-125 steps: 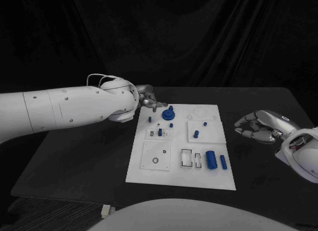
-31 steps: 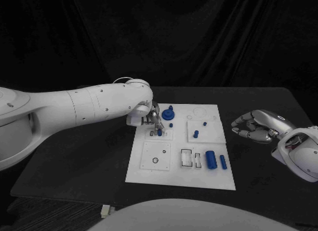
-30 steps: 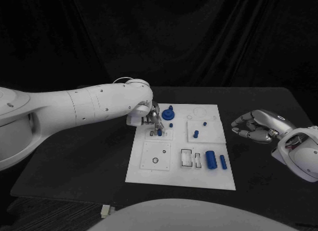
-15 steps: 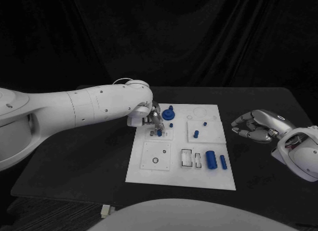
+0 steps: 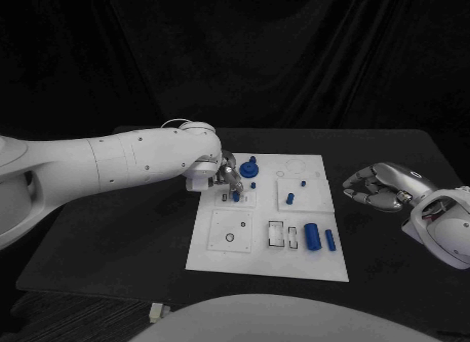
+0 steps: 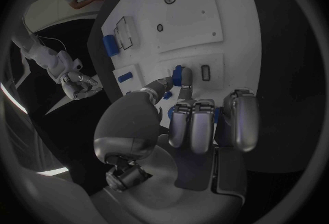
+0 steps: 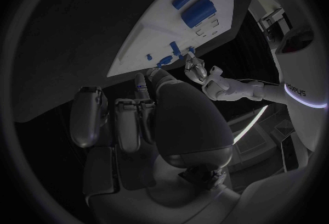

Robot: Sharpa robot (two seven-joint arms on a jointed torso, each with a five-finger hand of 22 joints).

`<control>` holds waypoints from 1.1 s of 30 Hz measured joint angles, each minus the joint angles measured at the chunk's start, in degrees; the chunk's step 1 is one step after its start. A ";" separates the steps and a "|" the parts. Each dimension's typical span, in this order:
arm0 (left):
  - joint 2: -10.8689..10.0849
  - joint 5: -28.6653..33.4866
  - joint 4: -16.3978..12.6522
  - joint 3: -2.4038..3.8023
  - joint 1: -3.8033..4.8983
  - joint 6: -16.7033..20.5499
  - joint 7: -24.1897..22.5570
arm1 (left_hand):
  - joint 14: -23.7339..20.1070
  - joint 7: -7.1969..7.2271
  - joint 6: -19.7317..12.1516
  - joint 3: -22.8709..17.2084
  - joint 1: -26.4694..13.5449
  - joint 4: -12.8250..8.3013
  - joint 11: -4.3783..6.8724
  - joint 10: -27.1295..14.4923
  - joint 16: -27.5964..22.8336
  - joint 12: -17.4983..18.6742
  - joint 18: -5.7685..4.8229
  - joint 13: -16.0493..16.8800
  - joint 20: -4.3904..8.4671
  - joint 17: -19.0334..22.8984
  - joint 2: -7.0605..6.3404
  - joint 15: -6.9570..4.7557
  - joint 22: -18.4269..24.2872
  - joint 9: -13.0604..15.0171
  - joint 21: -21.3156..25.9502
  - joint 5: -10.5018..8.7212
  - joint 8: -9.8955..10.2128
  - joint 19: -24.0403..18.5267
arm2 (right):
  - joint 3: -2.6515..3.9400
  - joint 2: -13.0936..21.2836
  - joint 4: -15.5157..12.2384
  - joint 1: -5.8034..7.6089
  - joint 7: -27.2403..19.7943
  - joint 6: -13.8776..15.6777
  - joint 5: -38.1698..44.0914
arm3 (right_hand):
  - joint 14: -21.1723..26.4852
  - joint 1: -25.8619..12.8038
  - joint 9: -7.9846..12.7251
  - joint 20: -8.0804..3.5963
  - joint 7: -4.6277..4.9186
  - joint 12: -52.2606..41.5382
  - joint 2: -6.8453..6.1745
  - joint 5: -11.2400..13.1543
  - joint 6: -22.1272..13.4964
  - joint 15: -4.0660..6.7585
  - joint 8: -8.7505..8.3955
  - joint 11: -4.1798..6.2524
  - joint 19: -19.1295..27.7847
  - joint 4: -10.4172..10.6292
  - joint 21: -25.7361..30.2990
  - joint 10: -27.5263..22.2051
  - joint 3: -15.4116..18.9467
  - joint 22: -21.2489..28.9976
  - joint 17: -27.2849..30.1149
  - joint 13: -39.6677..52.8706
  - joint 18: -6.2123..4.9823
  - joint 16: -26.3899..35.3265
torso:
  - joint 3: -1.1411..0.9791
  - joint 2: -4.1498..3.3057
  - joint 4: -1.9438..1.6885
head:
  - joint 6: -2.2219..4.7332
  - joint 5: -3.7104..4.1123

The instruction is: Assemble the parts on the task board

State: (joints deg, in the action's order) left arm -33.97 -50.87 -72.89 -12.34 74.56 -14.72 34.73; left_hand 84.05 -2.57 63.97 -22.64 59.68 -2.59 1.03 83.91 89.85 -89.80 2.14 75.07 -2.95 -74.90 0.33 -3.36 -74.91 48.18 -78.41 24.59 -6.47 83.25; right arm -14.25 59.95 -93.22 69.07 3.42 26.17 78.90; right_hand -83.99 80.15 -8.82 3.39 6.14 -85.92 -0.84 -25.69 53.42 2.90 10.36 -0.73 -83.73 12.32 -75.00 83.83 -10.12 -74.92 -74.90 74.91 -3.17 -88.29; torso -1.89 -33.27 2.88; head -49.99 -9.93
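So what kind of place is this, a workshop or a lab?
Likely a robotics lab test bench: a black table against dark drapes, a white task board with small blue parts, and the left hand working over it.

Black table (image 5: pixel 132 235) – matte, dark black cloth backdrop (image 5: pixel 297 64) hanging behind it

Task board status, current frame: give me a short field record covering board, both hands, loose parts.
board: white task board in the middle of the black table
left hand: left hand over the board's far left part, pinching a small blue peg at a slot
right hand: right hand off the board's right edge, fingers curled in, holding nothing
loose parts: large blue cylinder and thinner blue cylinder lying near the board's near right corner
standing parts: blue round piece at the far edge
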 measured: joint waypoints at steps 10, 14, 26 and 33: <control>-4.80 -0.06 -7.14 0.00 -0.01 7.71 -0.34 | 0.00 0.04 -0.66 -1.94 -1.63 -0.32 0.11 -0.12 0.00 0.00 0.00 0.00 0.38 0.00 -0.29 0.00 0.00 3.34 0.81 0.35 -1.80 -0.46 | 0.00 0.71 -0.34 -0.02 0.27 -0.31 0.00 | 0.00 0.00 0.00 0.00 0.00 0.23 0.00 0.00 0.00 0.00 0.00 0.00 0.00 -0.16 0.23 0.00 -0.16 0.00 0.00 0.00 0.01 0.22 | -0.03 -0.03 -0.09 | 0.00 -0.07; -6.60 -1.41 -10.44 -0.03 -0.01 11.66 -0.77 | 0.00 -0.18 -1.66 -3.01 -1.96 -0.97 0.11 -0.12 0.00 0.00 0.00 0.00 0.28 0.00 -0.46 0.00 0.00 4.13 1.68 0.22 -1.88 -0.96 | 0.00 1.36 -0.90 -0.23 0.28 -0.30 0.00 | 0.00 0.17 0.09 0.00 0.00 0.23 -0.17 0.00 0.00 0.00 0.00 0.00 0.00 -0.32 0.23 0.00 -0.32 0.01 0.00 0.00 0.01 0.29 | -0.03 -0.03 -0.11 | 0.00 -0.13; -9.25 -9.13 -13.80 -0.02 -2.48 22.81 -1.64 | 0.00 -0.27 -1.92 -4.06 -2.94 -0.75 0.11 -0.12 0.00 0.00 0.00 0.00 0.21 0.00 -0.08 0.00 0.00 5.14 1.68 -0.13 -2.41 -1.02 | 0.00 2.07 -1.93 -0.65 0.24 0.20 0.00 | 0.00 0.22 0.17 0.00 0.00 0.22 -0.22 -0.23 0.00 0.00 -0.22 0.00 0.00 -0.47 0.45 0.00 -0.47 0.01 0.00 0.00 0.02 0.28 | -0.07 0.08 0.02 | 0.00 -0.45; -9.37 -12.67 -13.90 -0.06 -5.00 27.59 -2.29 | -0.22 -0.32 -1.97 -4.67 -3.32 -0.89 0.11 -0.11 0.00 0.00 0.00 0.00 0.21 0.00 0.00 -0.22 0.00 5.29 1.68 -0.36 -2.41 -1.02 | -0.01 2.75 -2.51 -1.45 0.22 0.48 0.00 | 0.00 0.22 0.16 -0.20 0.00 0.22 -0.22 -0.22 0.00 0.00 -0.21 0.00 0.20 -0.47 0.45 0.00 -0.47 0.01 0.00 0.00 0.02 0.28 | -0.04 0.09 0.03 | 0.00 -0.32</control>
State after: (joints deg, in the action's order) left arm -43.34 -63.54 -86.80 -12.40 69.55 12.87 32.43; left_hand 83.83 -2.89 62.00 -27.31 56.36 -3.48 1.13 83.79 89.85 -89.80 2.14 75.07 -2.75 -74.90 0.33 -3.57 -74.91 53.47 -76.73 24.23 -8.87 82.23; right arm -14.26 62.70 -95.73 67.61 3.65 26.65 78.90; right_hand -83.99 80.37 -8.65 3.19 6.14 -85.69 -1.06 -25.92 53.42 2.90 10.15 -0.73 -83.53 11.85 -74.54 83.83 -10.60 -74.90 -74.91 74.91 -3.15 -88.01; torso -1.93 -33.18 2.91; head -49.99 -10.25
